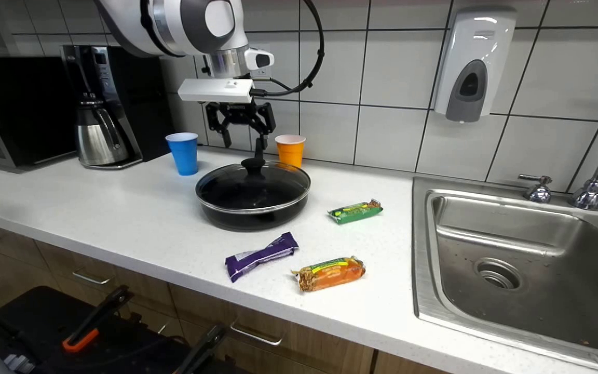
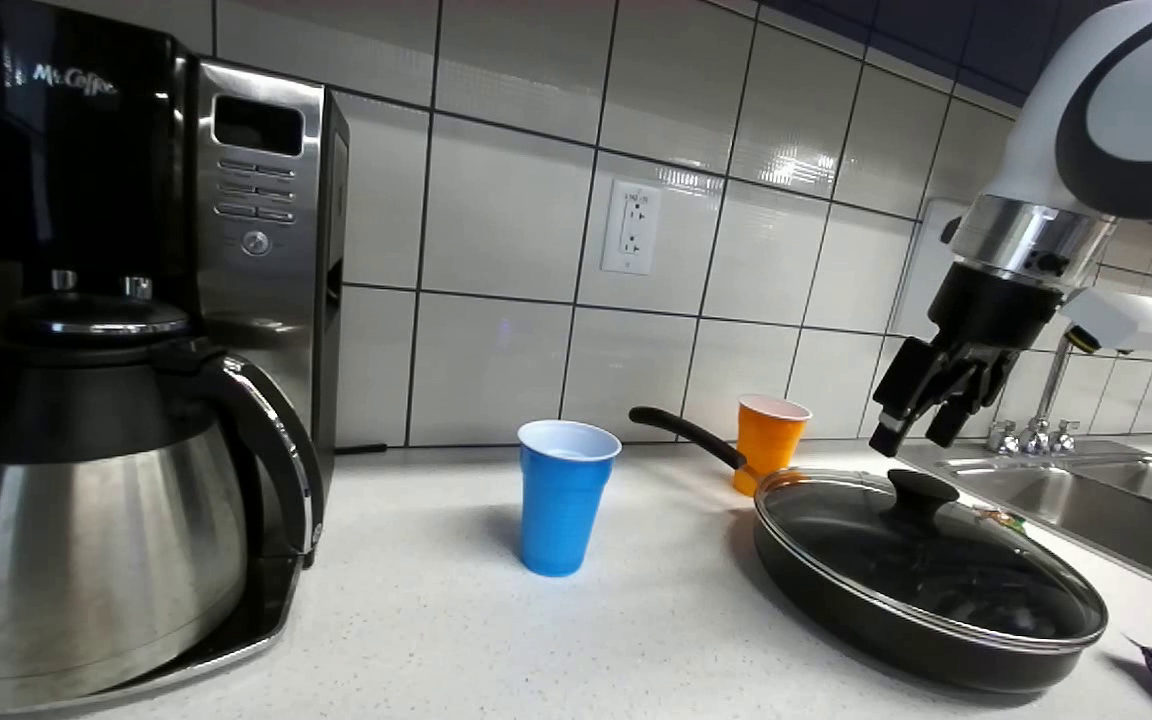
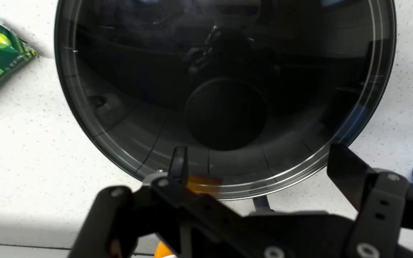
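Where the pan [image 1: 252,220] sits, cups [image 1: 290,150] stand nearby.

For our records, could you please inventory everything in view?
Frying pan: 1, black, on countertop
Glass lid: 1, clear, on pan
Cups: 2, blue/orange, near pan
Snack bars: 3, green/purple/orange, countertop
Coffee maker: 1, black/silver, countertop
Microwave: 1, black, beside coffee maker
Sink: 1, silver, countertop
Faucet: 1, silver, sink
Soap dispenser: 1, white/grey, wall
Outlet: 1, white, wall
Drawers: several, brown, below
Clamps: 2, black, foreground
Robot arm: 1, white, overhead
End effector: 1, black, above lid
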`<move>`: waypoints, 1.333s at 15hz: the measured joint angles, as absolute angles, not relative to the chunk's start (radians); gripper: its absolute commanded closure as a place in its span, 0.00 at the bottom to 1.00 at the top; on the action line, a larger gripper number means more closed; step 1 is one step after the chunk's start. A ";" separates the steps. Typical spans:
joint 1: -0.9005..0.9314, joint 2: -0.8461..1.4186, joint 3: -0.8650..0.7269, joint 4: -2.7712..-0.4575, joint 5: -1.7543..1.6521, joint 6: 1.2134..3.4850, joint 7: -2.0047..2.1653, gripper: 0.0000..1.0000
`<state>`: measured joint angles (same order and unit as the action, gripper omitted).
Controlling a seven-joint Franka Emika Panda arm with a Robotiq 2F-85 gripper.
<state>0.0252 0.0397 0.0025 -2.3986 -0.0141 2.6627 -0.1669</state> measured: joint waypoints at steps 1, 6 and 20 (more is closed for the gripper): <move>0.025 0.040 0.002 -2.399 -0.014 2.663 -0.167 0.00; 0.025 0.040 0.002 -2.399 -0.014 2.663 -0.167 0.00; 0.017 0.047 -0.003 -2.413 -0.019 2.679 -0.169 0.00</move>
